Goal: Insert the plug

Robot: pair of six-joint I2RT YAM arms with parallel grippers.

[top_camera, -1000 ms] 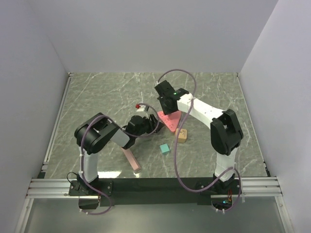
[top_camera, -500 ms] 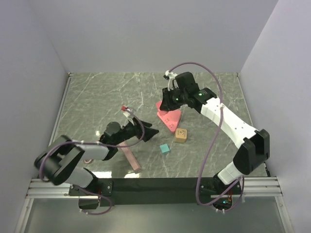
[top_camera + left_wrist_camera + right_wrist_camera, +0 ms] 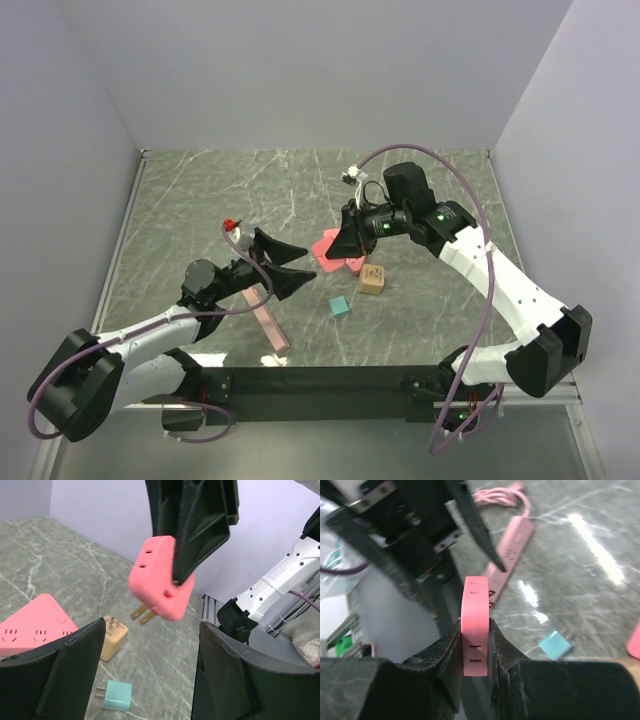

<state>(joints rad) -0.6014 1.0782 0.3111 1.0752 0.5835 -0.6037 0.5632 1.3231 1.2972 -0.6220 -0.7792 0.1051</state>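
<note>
My right gripper is shut on a pink plug adapter and holds it in the air, its brass prongs pointing down-left in the left wrist view. My left gripper is open and empty, its jaws spread wide, facing the plug from its left. A long pink power strip with a coiled cable lies on the table under the left arm and shows in the right wrist view. A pink triangular socket block lies below the right gripper.
A tan plug with prongs up lies beside the triangular block and shows in the left wrist view. A teal plug lies nearer the front. White walls close the marble table on three sides.
The right gripper has swung up and left with the pink plug, turning it toward the left gripper. The left arm has risen, its open gripper now just left of the plug.
</note>
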